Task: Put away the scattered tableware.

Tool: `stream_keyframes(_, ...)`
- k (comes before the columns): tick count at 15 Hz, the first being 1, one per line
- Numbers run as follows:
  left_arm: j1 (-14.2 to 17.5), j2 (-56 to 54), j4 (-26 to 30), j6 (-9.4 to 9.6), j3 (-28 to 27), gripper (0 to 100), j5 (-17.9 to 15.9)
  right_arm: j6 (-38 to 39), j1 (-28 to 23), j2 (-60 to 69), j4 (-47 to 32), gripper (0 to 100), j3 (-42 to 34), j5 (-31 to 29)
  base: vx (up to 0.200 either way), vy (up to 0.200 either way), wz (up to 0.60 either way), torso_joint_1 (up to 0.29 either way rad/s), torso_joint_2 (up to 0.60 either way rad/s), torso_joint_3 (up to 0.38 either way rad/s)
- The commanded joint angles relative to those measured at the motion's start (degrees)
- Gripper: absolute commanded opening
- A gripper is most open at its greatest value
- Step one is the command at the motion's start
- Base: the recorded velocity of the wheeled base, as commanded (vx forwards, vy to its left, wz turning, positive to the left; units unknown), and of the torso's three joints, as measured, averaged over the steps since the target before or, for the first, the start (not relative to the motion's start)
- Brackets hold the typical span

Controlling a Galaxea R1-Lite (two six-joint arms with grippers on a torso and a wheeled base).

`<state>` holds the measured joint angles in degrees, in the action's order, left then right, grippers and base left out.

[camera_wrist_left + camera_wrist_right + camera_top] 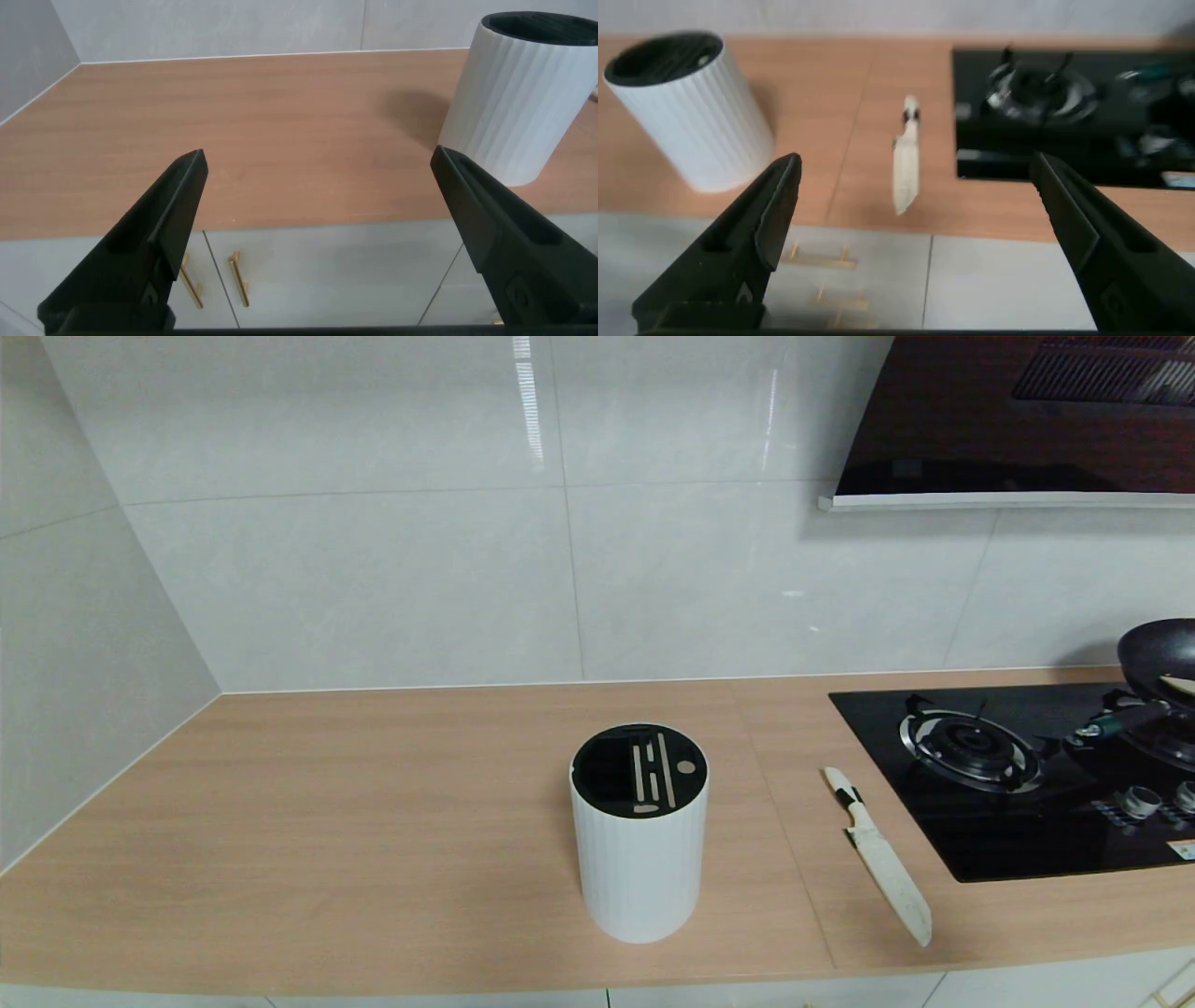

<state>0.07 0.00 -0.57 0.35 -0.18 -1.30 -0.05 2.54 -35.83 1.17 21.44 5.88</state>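
Item 1: my left gripper (322, 243). Fingers spread wide, nothing between them; it hangs just off the counter's (373, 821) front edge, above the cabinet doors (327, 280) with their brass-coloured handles (238, 277).

Item 2: my right gripper (915, 243). Fingers likewise released and bare, off the same front edge, facing the knife.

Item 3: knife block (639, 835). White ribbed cylinder with a black slotted top, upright, set near the counter's front edge.

Item 4: knife (878, 854). Pale blade, pale handle with a dark band. It lies flat on the counter between the knife block and the gas hob (1018, 775), apart from both. The tip points at the front edge, the handle toward the back wall (373, 569).

Item 5: gas hob. Black glass, sunk into the counter's right end.

Item 6: pan (1162, 663). Dark, on the far burner; something pale sits at its rim, possibly food, too cut off to tell.

Item 7: range hood (1018, 420). Dark, mounted above the hob.
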Motion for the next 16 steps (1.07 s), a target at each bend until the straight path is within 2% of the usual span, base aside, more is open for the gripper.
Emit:
stream_keyframes(1, 0.0, 0.0, 0.0, 0.00, 0.0, 100, 0.0, -0.3, 7.0, -28.7, 0.2, 100, 12.4, 0.5, 0.000, 0.000, 0.00, 0.000, 0.00, 0.000)
stream_keyframes(3, 0.0, 0.0, 0.0, 0.00, 0.0, 100, 0.0, -0.5, 8.0, -39.7, 1.1, 100, 17.1, 0.6, 0.000, 0.000, 0.00, 0.000, 0.00, 0.000)
stream_keyframes(5, 0.0, 0.0, 0.0, 0.00, 0.0, 100, 0.0, -0.5, 8.0, -50.4, 5.4, 100, 20.9, 0.7, 0.000, 0.000, 0.00, 0.000, 0.00, 0.000)
stream_keyframes(7, 0.0, 0.0, 0.0, 0.00, 0.0, 100, 0.0, -1.2, 8.2, -57.8, 10.3, 100, 21.5, 0.8, 0.000, 0.000, 0.00, 0.000, 0.00, 0.000)
stream_keyframes(11, 0.0, 0.0, 0.0, -0.09, 0.0, 100, 0.0, -2.1, 7.9, -73.9, 25.0, 100, 22.0, -1.3, 0.000, 0.000, 0.00, 0.000, 0.00, 0.000)
stream_keyframes(13, 0.0, 0.0, 0.0, -0.09, 0.0, 100, 0.1, -3.2, 8.1, -79.0, 29.2, 100, 22.0, -5.6, 0.000, 0.000, 0.00, 0.000, 0.00, 0.000)
stream_keyframes(16, 0.0, 0.0, 0.0, -0.09, 0.0, 100, 0.1, -3.3, 8.0, -83.9, 34.5, 100, 21.7, -6.6, 0.000, 0.000, 0.00, 0.000, 0.00, 0.000)
